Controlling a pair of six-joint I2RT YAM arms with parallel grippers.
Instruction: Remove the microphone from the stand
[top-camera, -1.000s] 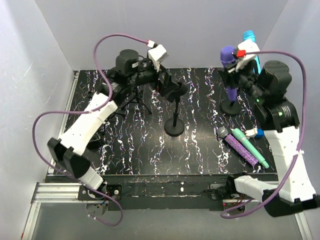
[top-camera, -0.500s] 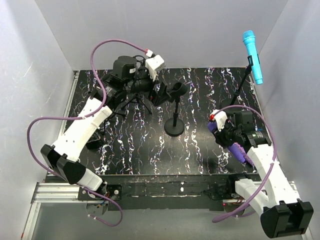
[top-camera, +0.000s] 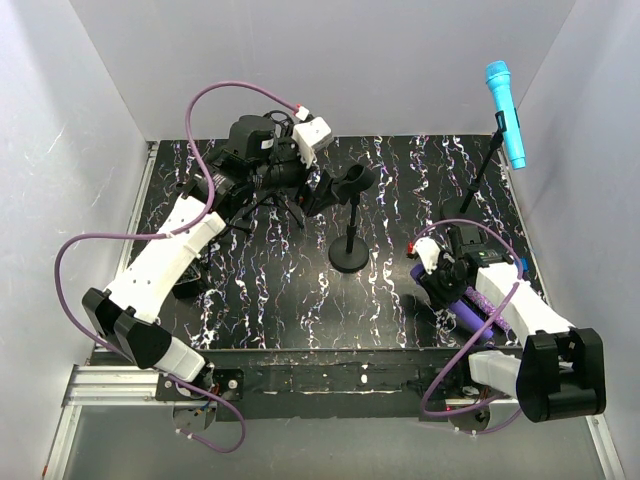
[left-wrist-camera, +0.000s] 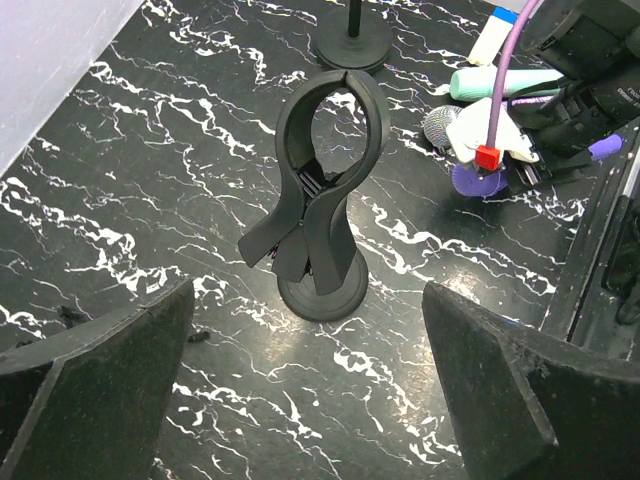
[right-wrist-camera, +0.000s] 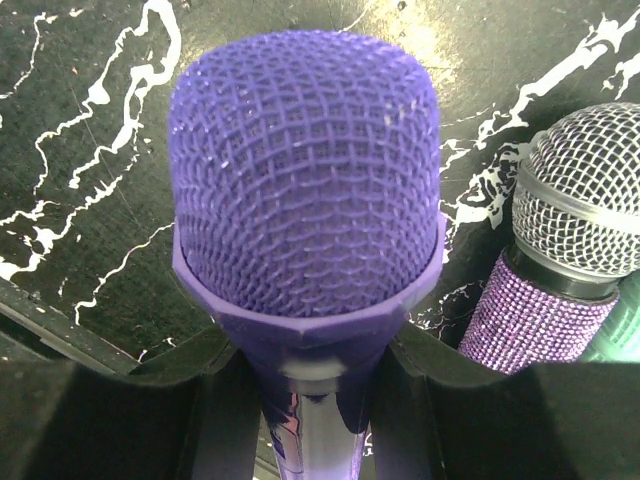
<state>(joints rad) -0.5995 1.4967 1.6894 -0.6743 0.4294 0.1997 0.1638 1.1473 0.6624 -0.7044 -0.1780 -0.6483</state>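
Observation:
My right gripper (right-wrist-camera: 305, 375) is shut on the shaft of the purple microphone (right-wrist-camera: 305, 170), just below its mesh head. It holds the microphone low over the table's front right (top-camera: 440, 278), away from any stand. In the middle of the table stands a black stand (top-camera: 349, 255) whose clip (left-wrist-camera: 325, 150) holds nothing. My left gripper (left-wrist-camera: 310, 335) hovers open over that stand, beside the clip (top-camera: 355, 178), with nothing between its fingers. A blue microphone (top-camera: 506, 100) sits high on a thin stand at the back right.
A glittery purple microphone with a silver head (right-wrist-camera: 575, 210) and a teal microphone (left-wrist-camera: 500, 82) lie on the table right beside the held one. A tripod stand (top-camera: 262, 205) is under the left arm. White walls enclose the black marbled table (top-camera: 400, 180).
My right arm has carried the purple microphone from high in the air down to the front right of the table. The left gripper shifted only slightly near the empty clip.

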